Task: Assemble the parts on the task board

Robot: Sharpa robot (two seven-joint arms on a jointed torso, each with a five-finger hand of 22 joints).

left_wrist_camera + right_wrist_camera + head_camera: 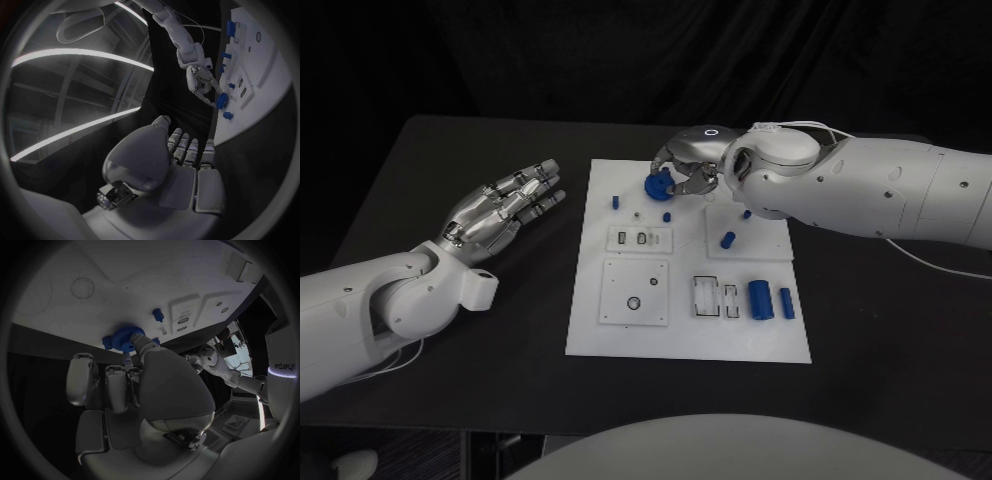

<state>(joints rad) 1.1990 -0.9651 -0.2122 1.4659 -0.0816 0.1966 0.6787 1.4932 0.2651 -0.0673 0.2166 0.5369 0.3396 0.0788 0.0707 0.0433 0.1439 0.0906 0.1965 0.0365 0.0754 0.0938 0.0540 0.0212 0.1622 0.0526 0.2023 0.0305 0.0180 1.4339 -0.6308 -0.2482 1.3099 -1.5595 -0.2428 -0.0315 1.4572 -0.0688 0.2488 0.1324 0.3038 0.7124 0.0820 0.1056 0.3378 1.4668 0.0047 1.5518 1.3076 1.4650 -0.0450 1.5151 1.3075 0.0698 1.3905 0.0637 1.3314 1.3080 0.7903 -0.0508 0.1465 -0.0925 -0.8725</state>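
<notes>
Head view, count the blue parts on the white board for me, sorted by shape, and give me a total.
Blue gear: 1
Small blue pegs: 4
Larger blue cylinders: 2
Total: 7.

The right hand [687, 168] seemingly hides part of the blue gear [658, 187].

White rectangular task board [687, 340], centre of black table [444, 160]. Right silver hand [687, 170] and its white arm cover the board's 12 to 2 o'clock portion, fingers on a blue toothed gear [658, 187]. Left silver hand [502, 208] lies at 9 o'clock, off the board. Blue upright pegs [728, 239] and blue cylinders [762, 299] obstruct centre-right; the 6 o'clock edge is open.
</notes>
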